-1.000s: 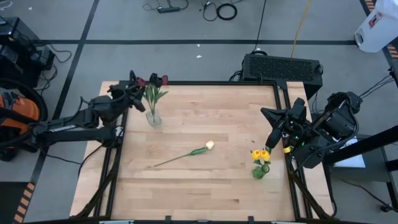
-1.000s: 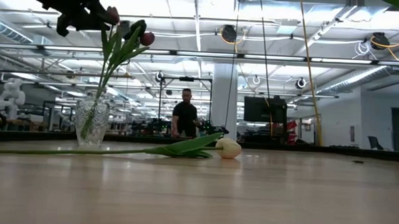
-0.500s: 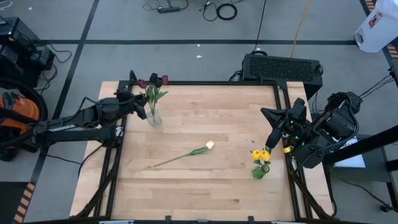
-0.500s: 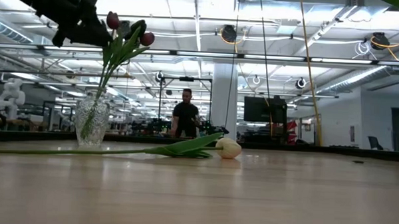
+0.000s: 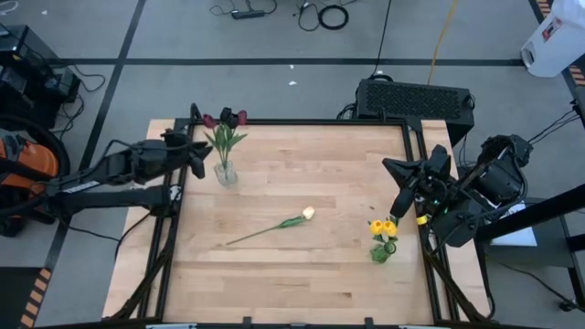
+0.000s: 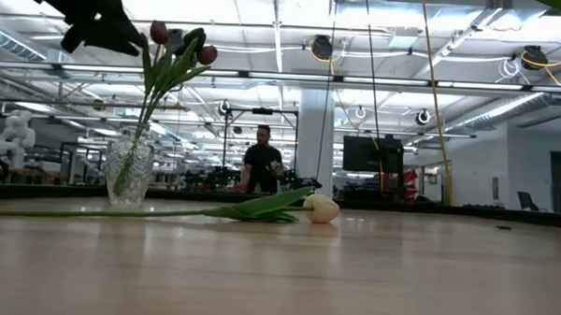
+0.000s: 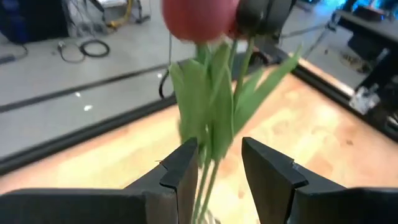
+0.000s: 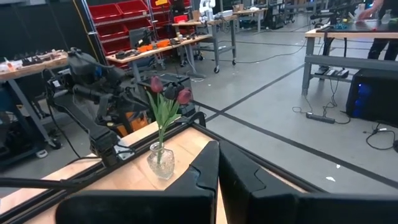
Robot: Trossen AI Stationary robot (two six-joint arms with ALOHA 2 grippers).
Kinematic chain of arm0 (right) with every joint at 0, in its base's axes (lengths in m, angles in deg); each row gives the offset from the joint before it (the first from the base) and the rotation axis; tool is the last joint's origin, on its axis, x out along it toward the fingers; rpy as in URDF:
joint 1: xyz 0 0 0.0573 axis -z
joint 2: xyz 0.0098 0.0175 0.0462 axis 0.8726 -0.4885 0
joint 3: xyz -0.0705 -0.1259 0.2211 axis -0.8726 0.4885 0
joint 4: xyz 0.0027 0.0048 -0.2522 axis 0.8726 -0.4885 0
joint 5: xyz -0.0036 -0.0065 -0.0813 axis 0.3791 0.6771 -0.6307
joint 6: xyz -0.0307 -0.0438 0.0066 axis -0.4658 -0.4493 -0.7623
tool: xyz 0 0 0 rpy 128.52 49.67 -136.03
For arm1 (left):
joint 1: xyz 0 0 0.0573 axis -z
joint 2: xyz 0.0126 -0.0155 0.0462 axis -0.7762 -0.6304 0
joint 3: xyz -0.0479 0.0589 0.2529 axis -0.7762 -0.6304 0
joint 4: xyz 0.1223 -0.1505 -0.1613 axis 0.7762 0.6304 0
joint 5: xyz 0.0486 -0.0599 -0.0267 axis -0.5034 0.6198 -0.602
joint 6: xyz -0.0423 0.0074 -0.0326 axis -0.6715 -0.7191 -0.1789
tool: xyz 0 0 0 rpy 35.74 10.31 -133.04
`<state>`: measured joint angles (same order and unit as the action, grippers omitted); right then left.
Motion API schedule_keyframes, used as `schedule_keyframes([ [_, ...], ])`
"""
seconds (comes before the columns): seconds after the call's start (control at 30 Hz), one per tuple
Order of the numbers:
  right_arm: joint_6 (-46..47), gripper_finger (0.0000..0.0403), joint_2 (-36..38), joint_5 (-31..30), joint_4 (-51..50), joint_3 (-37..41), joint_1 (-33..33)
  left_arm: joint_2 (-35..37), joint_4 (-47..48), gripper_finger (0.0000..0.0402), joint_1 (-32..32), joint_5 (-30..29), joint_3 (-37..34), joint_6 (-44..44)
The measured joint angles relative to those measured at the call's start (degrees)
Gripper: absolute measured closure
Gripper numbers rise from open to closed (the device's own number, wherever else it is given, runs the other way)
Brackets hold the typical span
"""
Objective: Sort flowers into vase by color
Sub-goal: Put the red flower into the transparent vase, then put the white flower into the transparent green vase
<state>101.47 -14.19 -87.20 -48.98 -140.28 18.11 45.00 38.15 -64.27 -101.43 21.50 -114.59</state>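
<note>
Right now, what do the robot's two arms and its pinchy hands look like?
Both arms are black and made of jointed sections. The left gripper has two flat, dark, blocky fingers with angled tips. The right gripper has the same dark wedge-shaped fingers. Near the right arm's wrist there are small yellow and green spots, and black cables run behind it.
</note>
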Motion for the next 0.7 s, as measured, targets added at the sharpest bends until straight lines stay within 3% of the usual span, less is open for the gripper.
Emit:
schedule_keyframes([
  [0.27, -4.9, 0.0399, 0.0, 1.7, 6.5, 0.0, 4.1, 0.0, 2.5, 0.0269, 0.0, 10.6, 2.4, 0.6],
  [0.57, -24.3, 0.0399, -3.1, 16.4, 23.7, 0.0, 12.3, 0.0, 2.4, 0.0269, 0.0, 25.1, 2.8, 2.9],
  [0.7, -28.6, 0.0399, -3.7, 22.9, 25.3, 0.0, 13.5, -0.2, 2.3, 0.0269, 0.2, 31.3, 2.8, 2.9],
])
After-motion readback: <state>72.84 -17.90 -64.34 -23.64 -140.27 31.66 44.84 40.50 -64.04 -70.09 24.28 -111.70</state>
